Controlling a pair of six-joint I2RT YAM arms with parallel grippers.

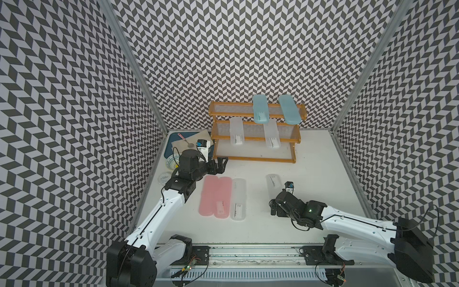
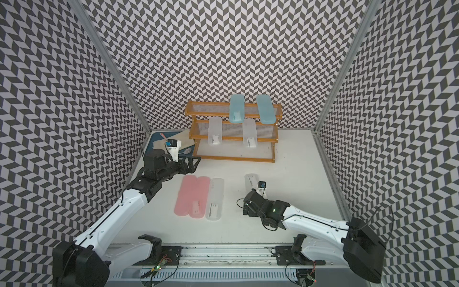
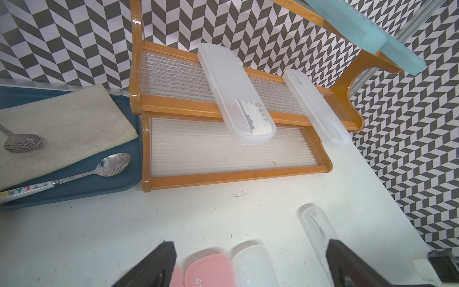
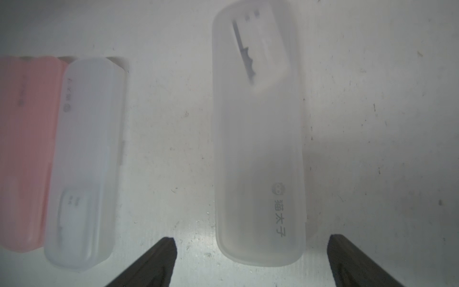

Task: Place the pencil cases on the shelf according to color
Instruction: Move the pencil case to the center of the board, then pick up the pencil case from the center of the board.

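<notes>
Next in hand, by the look of it: the lone frosted white case (image 4: 258,149), flat on the surface to the right. Well apart from the row further left: two pink cases (image 1: 211,196) touching, with another white case (image 1: 239,198) just beside them. Already on the shelf (image 1: 255,159) at the far side: two light blue cases (image 1: 260,109) across the top tier, two white ones (image 1: 236,134) across the middle tier, overhanging its front rail. Nothing on the bottom tier.

Probably light, stiff and slick, being thin hollow plastic with smooth sides. Best pinched across the narrow width near the middle for balance. Firm enough not to slide, gentle enough not to pop the lid.

Right pincer (image 4: 250,242) spread wide, one finger either side of that case's near end. Apparently touching nothing, though blurred here. Left pincer (image 3: 249,244) likewise spread and empty, hovering by the shelf's near left corner.
</notes>
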